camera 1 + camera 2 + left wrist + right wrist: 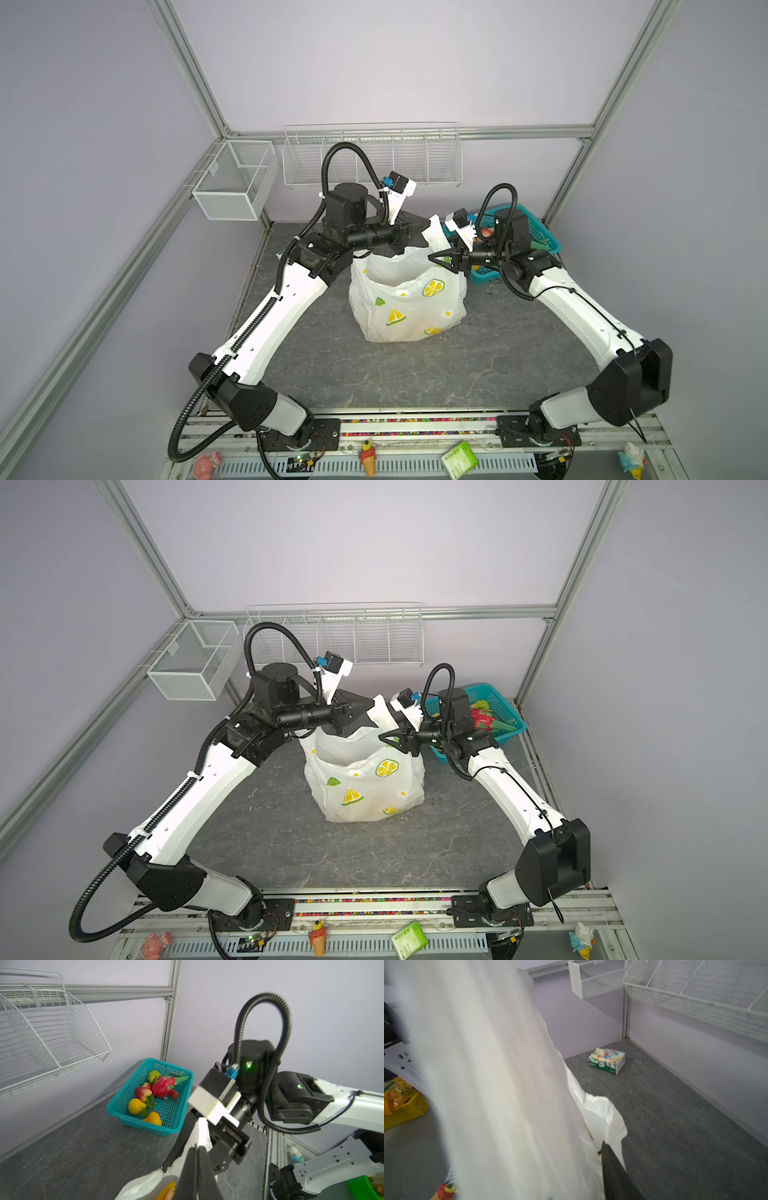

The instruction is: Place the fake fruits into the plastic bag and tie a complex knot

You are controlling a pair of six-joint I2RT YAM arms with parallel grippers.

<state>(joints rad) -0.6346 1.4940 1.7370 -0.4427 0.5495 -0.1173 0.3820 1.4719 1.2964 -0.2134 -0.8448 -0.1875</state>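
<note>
The plastic bag (407, 307) (365, 787) stands open mid-table, white with lemon prints. My left gripper (426, 227) (196, 1148) is shut on the bag's far handle (434, 232) and holds it up. My right gripper (432, 257) (382, 737) hovers at the bag's right rim with its jaws apart and bag film lying between them. In the right wrist view only one of its fingers (612, 1167) shows; blurred film hides the other. One yellow-pink fruit (168, 1190) lies inside the bag. Several fake fruits, among them a pink dragon fruit (164, 1086), sit in the teal basket (116, 1109) (536, 232).
A printed cardboard box (607, 1060) lies at the table's back left corner. A white wire rack (372, 160) hangs on the back wall and a mesh bin (232, 178) on the left wall. Ice-cream figurines (368, 457) and a green packet (459, 459) sit on the front rail.
</note>
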